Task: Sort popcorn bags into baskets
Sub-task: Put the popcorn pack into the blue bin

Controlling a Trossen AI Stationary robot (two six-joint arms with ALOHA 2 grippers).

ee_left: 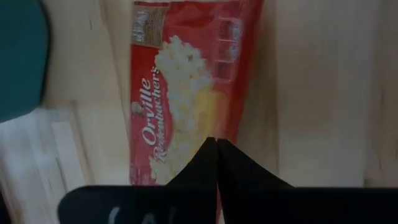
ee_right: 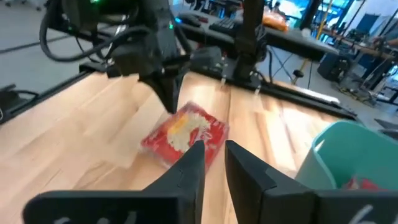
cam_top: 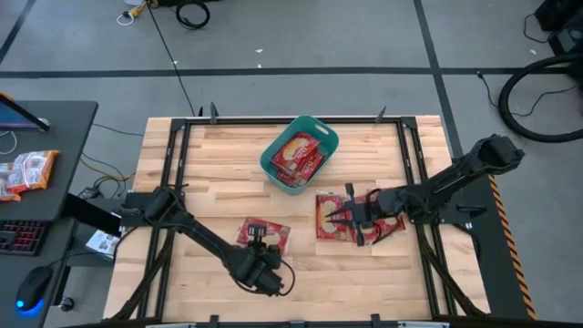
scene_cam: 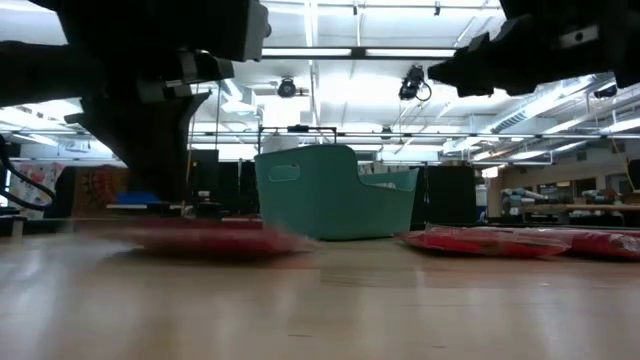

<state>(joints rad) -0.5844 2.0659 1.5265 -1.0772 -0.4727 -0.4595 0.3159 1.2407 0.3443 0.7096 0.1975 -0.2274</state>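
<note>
One red popcorn bag (cam_top: 264,232) lies flat on the wood toward the table's near side, and my left gripper (cam_top: 262,244) stands shut over it, fingers pointing down. The left wrist view shows that bag (ee_left: 186,81) lengthwise. Three more bags (cam_top: 330,219) lie side by side right of centre, also showing in the low view (scene_cam: 520,241). My right gripper (cam_top: 348,215) hovers above them, slightly open and holding nothing. The teal basket (cam_top: 273,166) stands at the far middle with several bags (cam_top: 299,153) inside. My left gripper (ee_left: 216,142) comes from above, pointing down, with both fingertips closed together above the bag's printed top face (ee_left: 199,127), toward its near end. The shut fingers hold nothing. The bag (ee_right: 186,134) rests on the table.
A dark desk left of the table carries more red packets (cam_top: 27,171), a keyboard and a mouse. Black frame rails (cam_top: 173,182) run along both table sides. Bare wood (cam_top: 364,282) shows along the near edge. The basket (ee_right: 348,155) stands close to my right gripper (ee_right: 214,149).
</note>
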